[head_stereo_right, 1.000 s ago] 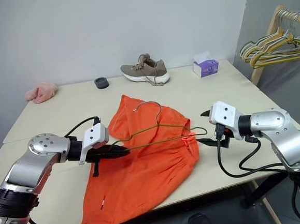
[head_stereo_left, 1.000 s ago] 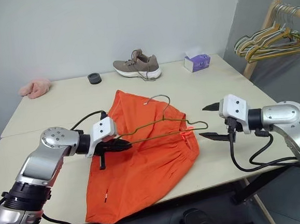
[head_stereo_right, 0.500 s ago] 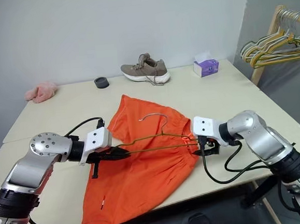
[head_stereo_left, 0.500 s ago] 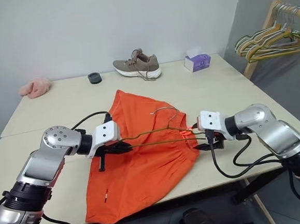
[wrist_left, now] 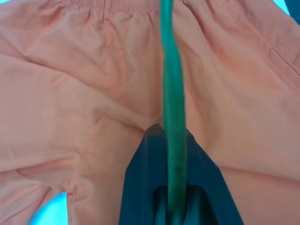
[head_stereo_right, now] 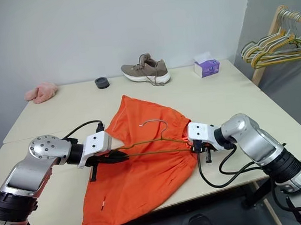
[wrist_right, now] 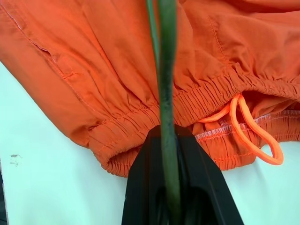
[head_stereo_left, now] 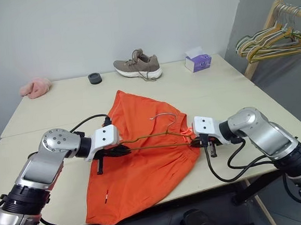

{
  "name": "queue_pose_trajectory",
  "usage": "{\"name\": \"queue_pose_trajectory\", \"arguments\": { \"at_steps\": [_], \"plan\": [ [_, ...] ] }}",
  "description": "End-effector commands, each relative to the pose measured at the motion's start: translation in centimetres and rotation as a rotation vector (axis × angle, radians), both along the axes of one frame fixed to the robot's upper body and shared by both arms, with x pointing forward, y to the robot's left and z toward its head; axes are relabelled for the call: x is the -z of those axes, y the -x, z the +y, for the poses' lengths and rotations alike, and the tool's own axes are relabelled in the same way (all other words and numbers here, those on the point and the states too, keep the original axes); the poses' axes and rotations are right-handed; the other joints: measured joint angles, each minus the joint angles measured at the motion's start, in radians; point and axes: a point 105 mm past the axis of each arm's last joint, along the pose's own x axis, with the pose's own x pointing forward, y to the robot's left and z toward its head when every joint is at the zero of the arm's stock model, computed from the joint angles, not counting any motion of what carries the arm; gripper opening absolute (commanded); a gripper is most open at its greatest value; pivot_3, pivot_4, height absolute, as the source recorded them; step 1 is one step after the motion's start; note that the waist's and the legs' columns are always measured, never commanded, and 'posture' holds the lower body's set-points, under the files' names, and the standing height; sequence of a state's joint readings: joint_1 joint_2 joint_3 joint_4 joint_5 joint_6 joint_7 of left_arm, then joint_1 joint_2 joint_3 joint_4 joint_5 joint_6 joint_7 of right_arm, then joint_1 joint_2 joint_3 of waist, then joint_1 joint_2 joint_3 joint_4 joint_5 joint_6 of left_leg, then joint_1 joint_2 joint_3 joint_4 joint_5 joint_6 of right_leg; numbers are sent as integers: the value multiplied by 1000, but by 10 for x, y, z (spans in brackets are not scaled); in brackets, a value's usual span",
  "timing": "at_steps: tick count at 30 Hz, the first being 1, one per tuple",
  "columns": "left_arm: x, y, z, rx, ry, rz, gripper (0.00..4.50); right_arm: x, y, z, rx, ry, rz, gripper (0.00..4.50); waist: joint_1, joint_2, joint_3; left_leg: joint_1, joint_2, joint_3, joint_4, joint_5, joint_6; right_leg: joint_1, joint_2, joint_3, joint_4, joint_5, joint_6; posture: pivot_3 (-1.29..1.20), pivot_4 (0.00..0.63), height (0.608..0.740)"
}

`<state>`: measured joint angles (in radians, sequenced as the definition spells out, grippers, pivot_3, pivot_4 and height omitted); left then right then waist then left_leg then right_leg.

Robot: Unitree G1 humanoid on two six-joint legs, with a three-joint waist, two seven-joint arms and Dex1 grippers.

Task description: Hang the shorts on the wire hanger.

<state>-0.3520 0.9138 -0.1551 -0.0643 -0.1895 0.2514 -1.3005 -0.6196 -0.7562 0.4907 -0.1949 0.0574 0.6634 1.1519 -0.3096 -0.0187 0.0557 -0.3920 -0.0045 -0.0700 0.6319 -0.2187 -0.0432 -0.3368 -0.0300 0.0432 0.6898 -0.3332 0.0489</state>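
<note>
So far I have the wire hanger (head_stereo_left: 158, 138) pinched at both ends, and nothing more of the job is done. From my head, my left gripper (head_stereo_left: 123, 149) is clamped shut on one corner of the hanger and my right gripper (head_stereo_left: 197, 141) is shut on the other, so the wire spans between my two hands just above the orange shorts (head_stereo_left: 144, 165), its hook (head_stereo_left: 164, 117) standing up on the far side. The shorts lie spread flat on the beige table (head_stereo_left: 61, 104) under and below both hands, not threaded onto the wire at all; I judge that getting the cloth over the bottom bar is all still ahead.

Along my left fingers, the wire runs straight out from between the closed jaws, with the shorts' fabric and waistband beyond them.

Along my right fingers, the jaws grip the wire too; just past them lie the elastic waistband and the orange drawstring (wrist_right: 253, 133) loop on bare tabletop.

Far beyond my hands sit a brown sneaker (head_stereo_left: 138, 66), a purple tissue box (head_stereo_left: 197, 62), a small dark round object (head_stereo_left: 94, 78) and something pink and fluffy (head_stereo_left: 34, 88), against a grey wall. Off past my right arm, a wooden rack (head_stereo_left: 262, 36) carries a bunch of hangers (head_stereo_left: 273, 43).
</note>
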Motion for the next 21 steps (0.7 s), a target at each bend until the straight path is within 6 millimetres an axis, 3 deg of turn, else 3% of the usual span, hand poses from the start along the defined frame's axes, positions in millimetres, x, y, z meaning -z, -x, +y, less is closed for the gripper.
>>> {"name": "queue_pose_trajectory", "arguments": {
  "at_steps": [1,9,16,21],
  "plan": [
    [-4,3,-2,-12,70,39,0,-17,-3,1,-3,-30,-69,37,-1,0,0,0,0,0,0,0,0,0,0,0,0,0,0,-315,0,740],
    [-24,-9,-4,-151,333,44,2281,-24,0,-13,22,-33,-72,0,1,0,0,0,0,-1,1,0,0,0,-1,-1,0,0,0,-320,0,740],
    [-24,-16,12,-271,437,63,4384,-25,3,-23,62,-36,-56,0,-3,0,0,0,0,-1,1,0,0,0,-1,0,1,0,0,-320,0,740],
    [-26,-26,52,-477,499,60,4448,-23,3,-61,225,-40,-28,0,1,-1,-1,0,0,-1,1,0,0,0,-1,-1,1,0,0,-333,0,740]
  ]
}}
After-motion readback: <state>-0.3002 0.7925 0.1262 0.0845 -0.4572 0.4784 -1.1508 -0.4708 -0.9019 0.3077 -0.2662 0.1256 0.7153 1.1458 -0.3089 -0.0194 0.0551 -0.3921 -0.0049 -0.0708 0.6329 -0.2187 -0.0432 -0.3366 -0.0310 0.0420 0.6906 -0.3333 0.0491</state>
